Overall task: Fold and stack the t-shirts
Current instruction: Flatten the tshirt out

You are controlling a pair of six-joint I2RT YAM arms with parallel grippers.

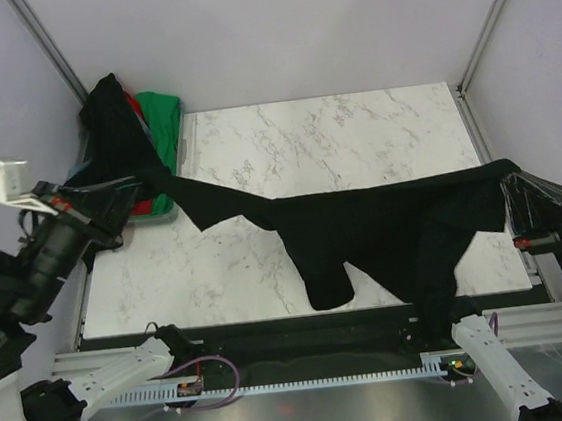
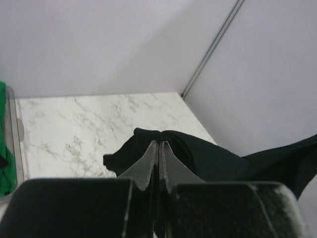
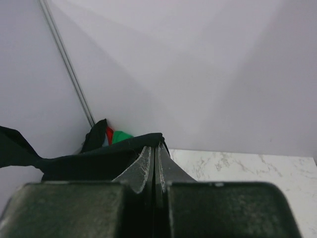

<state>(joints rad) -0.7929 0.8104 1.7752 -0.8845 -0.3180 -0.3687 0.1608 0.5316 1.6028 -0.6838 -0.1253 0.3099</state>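
Observation:
A black t-shirt (image 1: 383, 225) hangs stretched across the marble table (image 1: 353, 132) between my two grippers. My left gripper (image 1: 149, 182) is shut on its left end, also in the left wrist view (image 2: 158, 144), where the cloth (image 2: 213, 158) bunches at the tips. My right gripper (image 1: 509, 178) is shut on its right end, also in the right wrist view (image 3: 156, 146), where the cloth (image 3: 89, 161) runs off to the left. One sleeve (image 1: 329, 286) droops near the front edge. Part of the body (image 1: 436, 295) hangs over that edge.
A bin (image 1: 181, 140) at the back left holds a pile of shirts: black (image 1: 110, 113), green (image 1: 162, 112) and red (image 1: 145, 207). The pile shows in the right wrist view (image 3: 119, 135). Grey walls close in the back and both sides. A rail (image 1: 308, 373) runs along the front.

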